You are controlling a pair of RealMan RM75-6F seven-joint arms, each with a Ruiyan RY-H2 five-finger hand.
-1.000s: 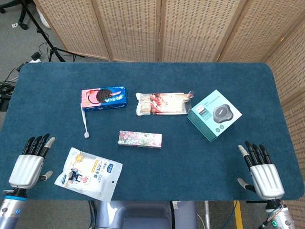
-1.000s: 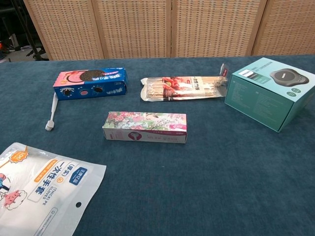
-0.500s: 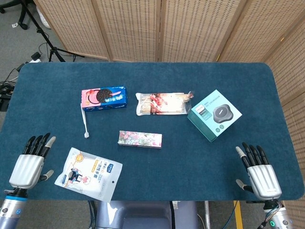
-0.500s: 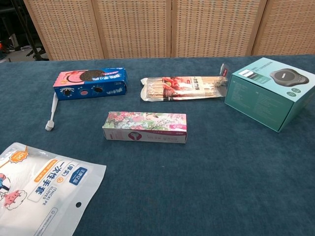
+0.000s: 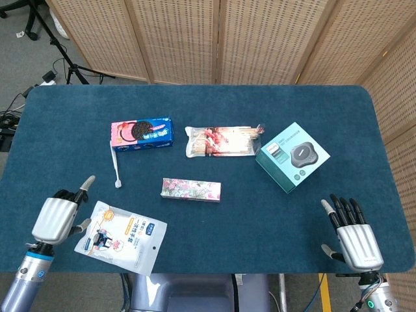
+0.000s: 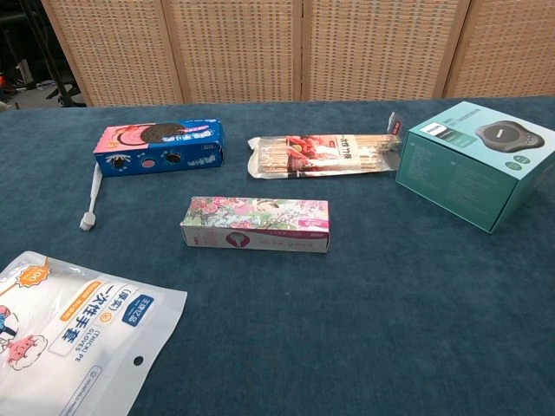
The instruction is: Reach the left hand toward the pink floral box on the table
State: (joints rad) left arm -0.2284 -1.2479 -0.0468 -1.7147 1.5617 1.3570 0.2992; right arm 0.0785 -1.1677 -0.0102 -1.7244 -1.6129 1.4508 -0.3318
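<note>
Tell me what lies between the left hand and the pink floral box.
Head view: the white printed pouch's upper corner, then bare blue cloth, between left hand and pink floral box.

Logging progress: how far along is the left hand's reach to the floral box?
Barely begun. The left hand sits near the table's front-left edge beside the white pouch, holding nothing. The floral box lies untouched mid-table. Nearly the whole reach remains.

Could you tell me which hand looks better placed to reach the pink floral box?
Left. The left hand sits nearer the pink floral box than the right hand, which rests at the far front corner.
</note>
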